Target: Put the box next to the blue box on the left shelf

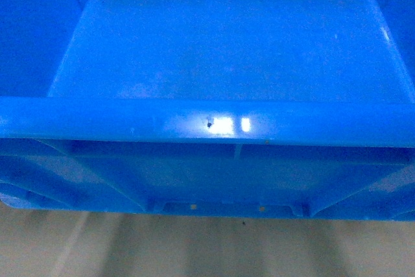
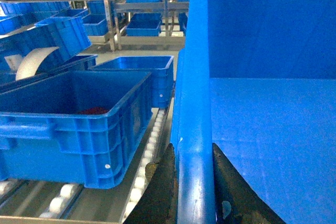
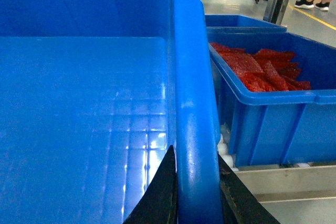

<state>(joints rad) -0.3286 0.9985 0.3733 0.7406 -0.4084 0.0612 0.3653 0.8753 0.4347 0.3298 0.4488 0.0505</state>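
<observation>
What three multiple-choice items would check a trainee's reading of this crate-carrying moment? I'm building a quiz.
1. Where do the left fingers sit?
A. on either side of the crate rim
B. under its floor
C. apart from it

2. What colour are the contents of the bin seen from the right wrist?
A. white
B. red
C. green

3. What is inside the crate?
A. red packets
B. a roll
C. nothing visible

Answers:
1 A, dark fingers flank the rim.
2 B, red packets fill it.
3 C, only its bare floor shows.
</observation>
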